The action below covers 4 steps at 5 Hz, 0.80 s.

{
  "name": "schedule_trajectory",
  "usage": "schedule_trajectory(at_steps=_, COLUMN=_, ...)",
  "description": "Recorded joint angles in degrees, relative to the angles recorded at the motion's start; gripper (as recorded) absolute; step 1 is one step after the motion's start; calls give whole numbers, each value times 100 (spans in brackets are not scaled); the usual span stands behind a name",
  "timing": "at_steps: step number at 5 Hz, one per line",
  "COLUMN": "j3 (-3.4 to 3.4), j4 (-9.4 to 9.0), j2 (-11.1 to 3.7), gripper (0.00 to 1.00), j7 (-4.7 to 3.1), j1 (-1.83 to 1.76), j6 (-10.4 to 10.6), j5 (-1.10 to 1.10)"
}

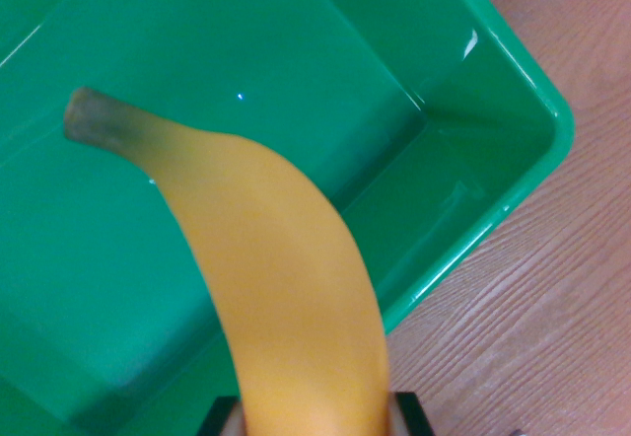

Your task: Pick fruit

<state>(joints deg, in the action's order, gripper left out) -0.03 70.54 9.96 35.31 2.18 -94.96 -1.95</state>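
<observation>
Wood-grain counter point(552, 308) frames a green bin point(513, 194), and above the bin's floor hangs the banana point(286, 288), stem leading, clamped low by the gripper point(314, 418) — seemingly carried lengthwise, clear of the walls.

Only the gripper point(314, 418) shows, at six o'clock along the bottom edge of the wrist view. Its two dark fingertips point(221, 416) stand at seven and five o'clock, closed against the sides of the banana point(281, 288) held between them.

banana point(286, 288): 1 | green bin point(513, 150): 1 | wooden table point(552, 337): 1
</observation>
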Motion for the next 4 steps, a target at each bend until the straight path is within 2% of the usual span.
schedule_trajectory(at_steps=4, j3=1, j4=53, j2=36, gripper=100, j7=-3, j1=0, j6=-89, j5=1)
